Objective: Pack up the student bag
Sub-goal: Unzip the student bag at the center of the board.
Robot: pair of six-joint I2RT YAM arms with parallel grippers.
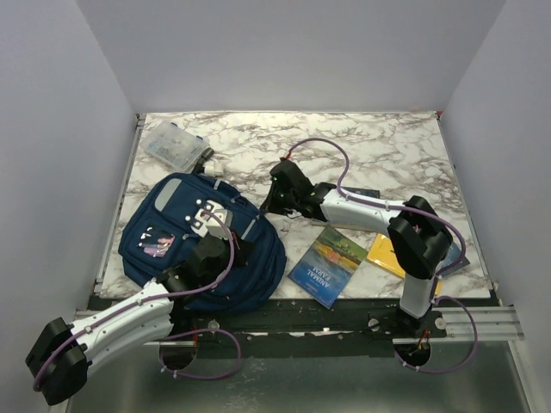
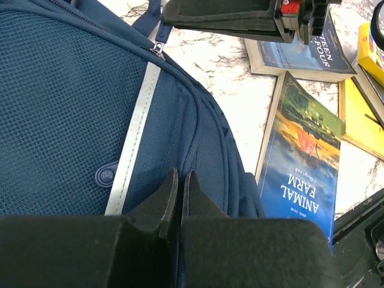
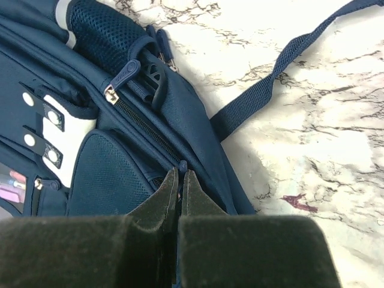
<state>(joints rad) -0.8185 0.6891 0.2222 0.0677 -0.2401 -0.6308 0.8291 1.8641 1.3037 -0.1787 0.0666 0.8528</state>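
1. Navy-blue fabric with grey stripes makes up the student bag (image 1: 172, 228), which lies flat on the near left part of the marble table (image 1: 387, 146). Its front faces up and the white patch (image 3: 72, 141) shows.
2. The left gripper (image 2: 180, 180) rests on the bag's near right side, just beside a grey stripe (image 2: 135, 138). Its fingers are pressed together; I cannot tell whether any cloth is caught between them.
3. The right gripper (image 3: 180, 177) sits at the bag's far right edge, on the seam by a zipper line. Its fingers are also pressed together, tips against the fabric, and whether they nip anything is hidden.
4. A zipper pull (image 3: 123, 77) lies farther along that zipper, and a blue strap (image 3: 282, 72) trails off the bag across the marble.
5. Just right of the bag, near the table's near edge, lies a paperback of Animal Farm (image 1: 327, 265).
6. Farther right are a yellow book (image 1: 385, 252) and a dark blue book (image 2: 306, 57), both partly covered by the right arm.
7. A clear plastic box (image 1: 175, 144) sits in the far left corner, beyond the bag.
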